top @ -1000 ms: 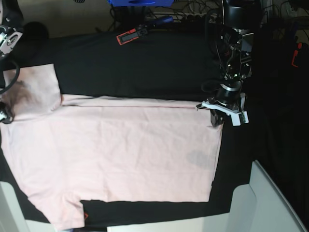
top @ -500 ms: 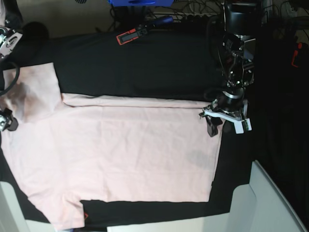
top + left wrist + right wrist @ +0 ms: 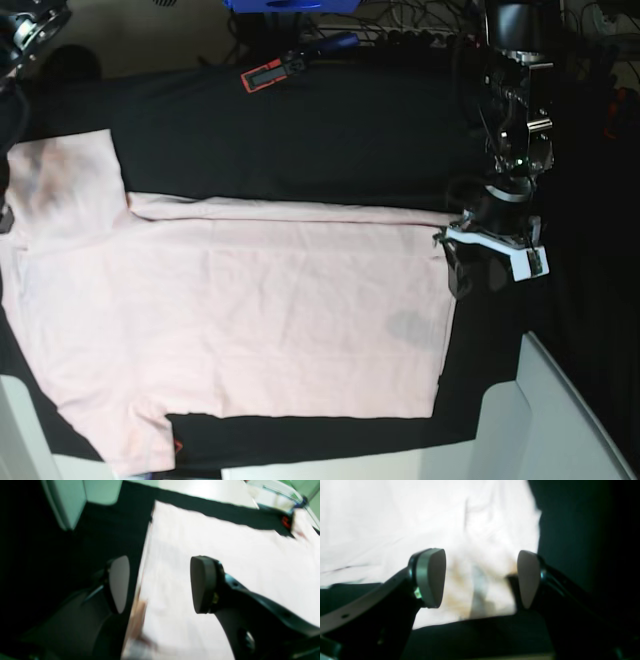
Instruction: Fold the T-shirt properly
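Observation:
The pale pink T-shirt (image 3: pixel 250 310) lies spread flat on the black table cloth (image 3: pixel 300 140), plain side up, with one sleeve at the far left (image 3: pixel 65 185) and another at the bottom left. My left gripper (image 3: pixel 482 272) hovers just off the shirt's right edge, open and holding nothing. In the left wrist view its pads (image 3: pixel 120 583) straddle that edge of the T-shirt (image 3: pixel 225 555). My right gripper (image 3: pixel 480 578) is open above a corner of the T-shirt (image 3: pixel 395 517) and holds nothing. In the base view only part of that arm shows, at the top left.
A red and black hand tool (image 3: pixel 268 75) lies on the cloth at the back. A blue object (image 3: pixel 290 5) and cables sit behind it. A white box (image 3: pixel 545 420) stands at the lower right, also as the white box (image 3: pixel 72 500) in the left wrist view.
Both grippers have opened and let go of the shirt. The left gripper has drifted right, off the hem. The right arm has pulled away from the left sleeve, which now lies flat.

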### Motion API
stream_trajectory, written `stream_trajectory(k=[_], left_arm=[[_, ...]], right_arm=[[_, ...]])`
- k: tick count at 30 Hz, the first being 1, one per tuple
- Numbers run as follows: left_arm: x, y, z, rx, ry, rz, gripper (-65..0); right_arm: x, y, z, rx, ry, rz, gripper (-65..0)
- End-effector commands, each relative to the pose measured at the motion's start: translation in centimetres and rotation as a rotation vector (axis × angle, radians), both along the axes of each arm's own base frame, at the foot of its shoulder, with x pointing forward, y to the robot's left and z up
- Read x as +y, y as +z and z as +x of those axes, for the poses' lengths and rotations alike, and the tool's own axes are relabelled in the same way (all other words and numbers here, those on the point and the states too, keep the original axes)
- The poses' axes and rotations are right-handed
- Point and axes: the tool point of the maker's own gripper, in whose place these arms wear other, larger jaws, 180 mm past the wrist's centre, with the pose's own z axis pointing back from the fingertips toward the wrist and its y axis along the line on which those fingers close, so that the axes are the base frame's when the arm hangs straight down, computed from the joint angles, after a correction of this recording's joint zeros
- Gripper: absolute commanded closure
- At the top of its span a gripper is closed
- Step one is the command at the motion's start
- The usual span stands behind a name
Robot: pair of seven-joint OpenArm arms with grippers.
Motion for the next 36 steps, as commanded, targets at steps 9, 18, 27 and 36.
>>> stream_trajectory(k=[9,18,27,36], left_arm=[[3.7,-2.1,-7.2,0.091,0.065,0.051,-31.4],[6.9,-4.2,-12.5,0.195,0.147,0.08,0.0],[7.3,-4.5,-13.5,0.214,0.161,0.081,0.0],[7.1,-4.6,-13.5,0.215,0.157,0.079,0.0]], right_arm=[[-1.4,-0.5,-2.9,-0.002,-0.061,-0.021,-43.2],[0.0,-5.5,-4.4,0.004,-0.13,0.122,-42.9],[-0.9,-5.9,-5.1,0.0,-0.15,0.119,-42.8],[-2.2,-6.1,-5.8,0.023,-0.162,0.118,-42.8]])
